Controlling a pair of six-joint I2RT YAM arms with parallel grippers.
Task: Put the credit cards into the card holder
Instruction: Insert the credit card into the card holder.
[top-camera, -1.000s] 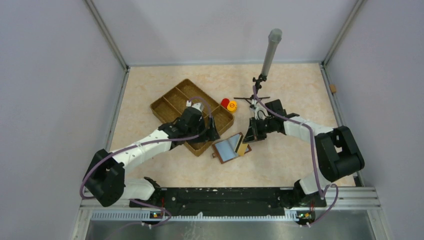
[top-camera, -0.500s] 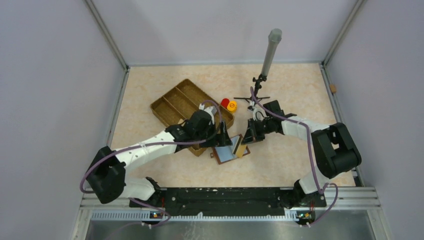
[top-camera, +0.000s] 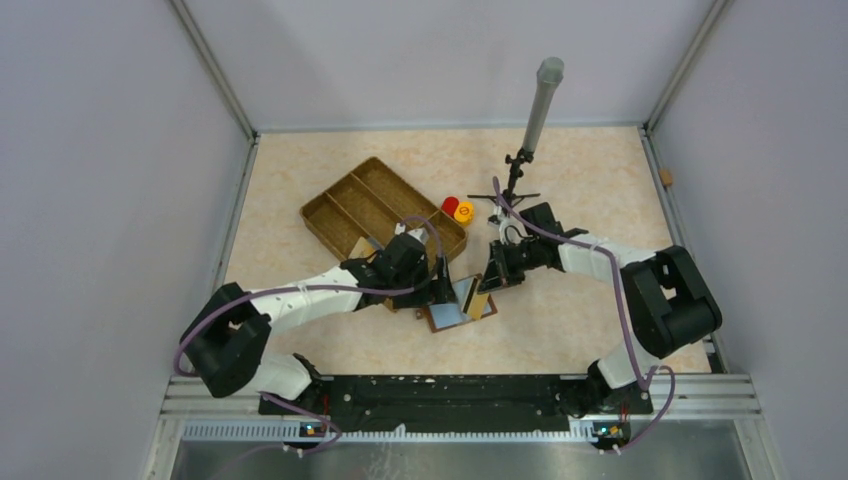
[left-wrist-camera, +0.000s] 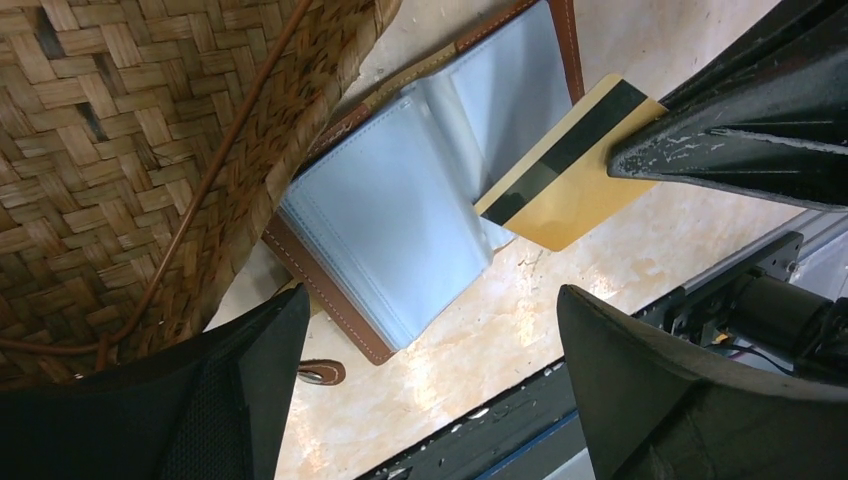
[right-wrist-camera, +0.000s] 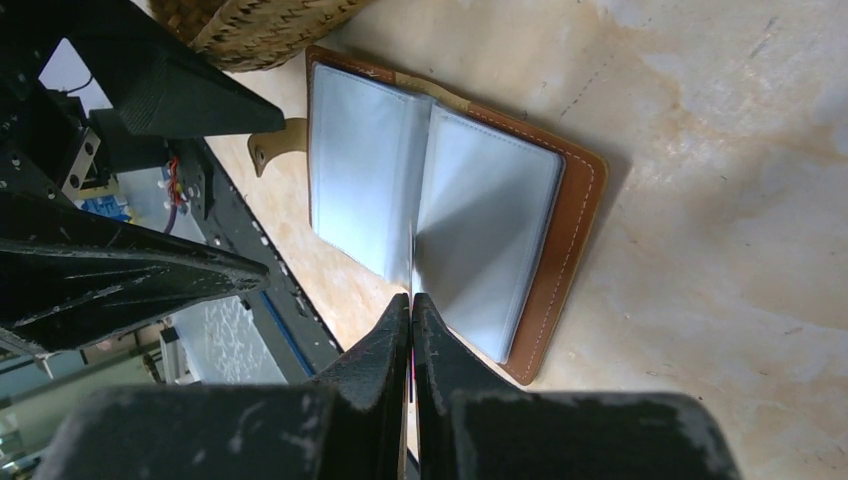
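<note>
The card holder (top-camera: 455, 312) lies open on the table, brown leather with pale blue-grey plastic sleeves; it also shows in the left wrist view (left-wrist-camera: 400, 200) and the right wrist view (right-wrist-camera: 450, 210). My right gripper (top-camera: 488, 283) (right-wrist-camera: 411, 300) is shut on a yellowish-gold credit card (top-camera: 478, 298) with a black stripe (left-wrist-camera: 565, 170). The card is held tilted, its lower corner touching the sleeves near the wallet's fold. My left gripper (top-camera: 440, 288) (left-wrist-camera: 430, 400) is open and empty, hovering over the wallet's left edge by the tray. I see no pale blue-grey card clearly.
The divided wicker tray (top-camera: 350, 200) (left-wrist-camera: 120, 150) stands close to the wallet's left side; a pale flat piece (top-camera: 360, 246) lies in its near compartment. Red (top-camera: 450, 203) and orange (top-camera: 465, 211) caps sit behind the wallet. A stand with a grey cylinder (top-camera: 540, 105) rises at the back.
My left gripper has moved toward the front from over the tray to the wallet's left edge. My right gripper has kept the gold card at the open sleeves.
</note>
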